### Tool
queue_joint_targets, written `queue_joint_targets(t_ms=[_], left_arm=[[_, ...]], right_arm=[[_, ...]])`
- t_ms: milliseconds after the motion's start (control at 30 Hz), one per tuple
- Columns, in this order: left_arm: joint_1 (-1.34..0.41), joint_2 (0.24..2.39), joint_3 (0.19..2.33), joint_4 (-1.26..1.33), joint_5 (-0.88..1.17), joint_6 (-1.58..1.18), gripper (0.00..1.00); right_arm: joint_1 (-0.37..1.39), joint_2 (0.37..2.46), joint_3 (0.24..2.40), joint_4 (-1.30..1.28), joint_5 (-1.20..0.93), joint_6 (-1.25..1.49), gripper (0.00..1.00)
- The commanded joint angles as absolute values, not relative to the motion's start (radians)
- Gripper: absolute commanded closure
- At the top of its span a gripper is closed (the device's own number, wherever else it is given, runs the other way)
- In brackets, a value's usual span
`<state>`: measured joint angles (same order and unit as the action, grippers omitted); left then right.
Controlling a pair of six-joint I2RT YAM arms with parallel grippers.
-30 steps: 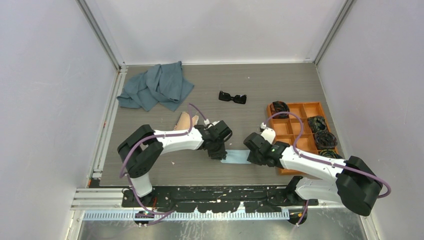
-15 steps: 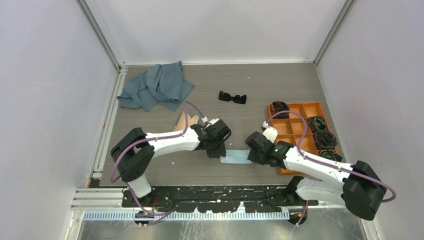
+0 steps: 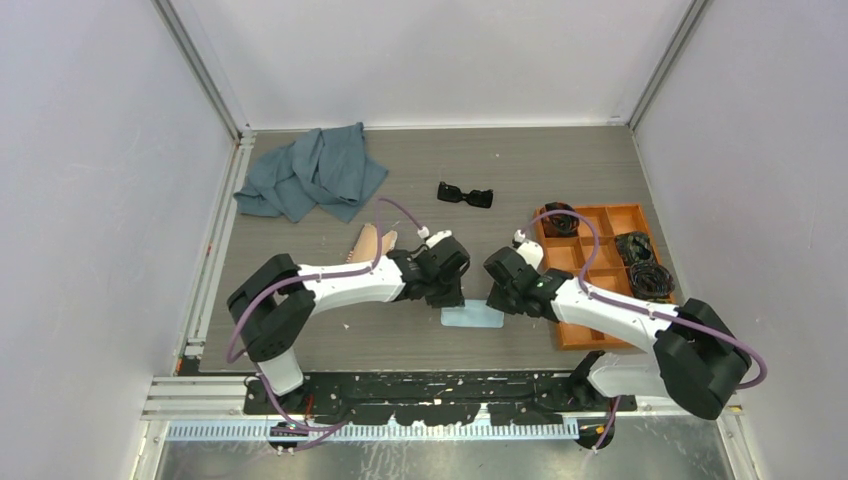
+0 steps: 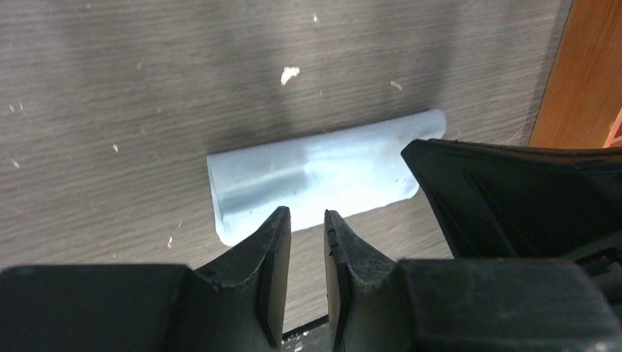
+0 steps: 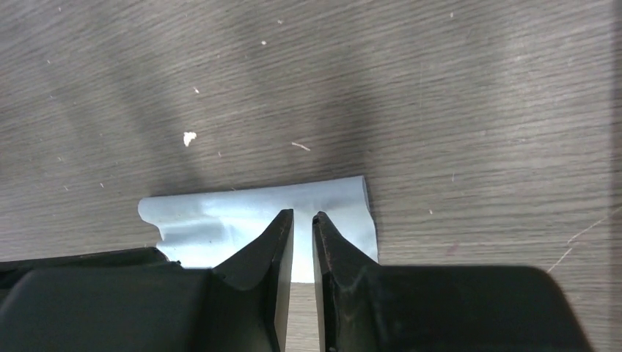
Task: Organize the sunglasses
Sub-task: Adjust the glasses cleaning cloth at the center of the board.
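The black sunglasses [image 3: 465, 194] lie folded on the far middle of the table, away from both grippers. A light blue flat piece, like a soft pouch or cloth [image 3: 472, 317], lies near the front edge between the arms. It shows in the left wrist view [image 4: 315, 172] and the right wrist view [image 5: 220, 216]. My left gripper [image 3: 450, 293] [image 4: 306, 214] hovers just above its left end, jaws nearly together and empty. My right gripper [image 3: 497, 298] [image 5: 303, 215] hovers above its right end, jaws nearly together and empty.
An orange divided tray [image 3: 600, 215] stands at the right with black coiled bundles [image 3: 640, 262] in its cells. A grey-blue cloth [image 3: 312, 172] lies crumpled at the far left. A pale patterned case [image 3: 372, 240] lies partly behind the left arm.
Both grippers have moved a little away from the front edge and off the light blue piece, which now lies more exposed. The sunglasses have not moved.
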<state>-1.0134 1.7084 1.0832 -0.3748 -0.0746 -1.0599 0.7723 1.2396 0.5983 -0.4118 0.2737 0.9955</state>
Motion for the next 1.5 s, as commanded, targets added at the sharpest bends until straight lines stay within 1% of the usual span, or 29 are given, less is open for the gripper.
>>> queue_joint_targets(t_ms=[0, 167, 433, 533, 700, 833, 933, 1033, 1267, 1467], left_arm=[[-0.983, 1.711, 1.084, -0.27, -0.074, -1.018, 0.75], [-0.943, 1.731, 1.053, -0.251, -0.038, -1.002, 0.77], [-0.94, 1.752, 1.055, -0.264, -0.034, -0.981, 0.78], [-0.94, 1.722, 1.07, -0.286, -0.045, -0.962, 0.78], [-0.94, 1.664, 1.104, -0.352, -0.088, -0.913, 0.77], [-0.94, 1.653, 1.106, -0.348, -0.01, -0.928, 0.76], [-0.94, 1.669, 1.071, -0.281, 0.101, -0.972, 0.78], [-0.94, 1.687, 1.034, -0.225, 0.148, -1.004, 0.8], [-0.935, 1.746, 1.026, -0.182, 0.181, -1.014, 0.82], [-0.878, 1.777, 1.037, -0.203, 0.202, -0.963, 0.83]], right_arm=[[0.763, 1.248, 0.634, -0.345, 0.281, 0.967, 0.79], [0.751, 1.278, 0.609, -0.316, 0.271, 0.977, 0.83], [0.748, 1.32, 0.585, -0.302, 0.275, 0.983, 0.85], [0.748, 1.287, 0.61, -0.331, 0.283, 0.977, 0.85], [0.747, 1.242, 0.666, -0.352, 0.302, 0.986, 0.8], [0.748, 1.26, 0.673, -0.311, 0.255, 1.001, 0.8], [0.749, 1.293, 0.647, -0.264, 0.217, 1.024, 0.8], [0.749, 1.315, 0.621, -0.216, 0.178, 1.057, 0.8], [0.749, 1.336, 0.593, -0.17, 0.139, 1.081, 0.8], [0.75, 1.351, 0.579, -0.163, 0.151, 1.081, 0.8]])
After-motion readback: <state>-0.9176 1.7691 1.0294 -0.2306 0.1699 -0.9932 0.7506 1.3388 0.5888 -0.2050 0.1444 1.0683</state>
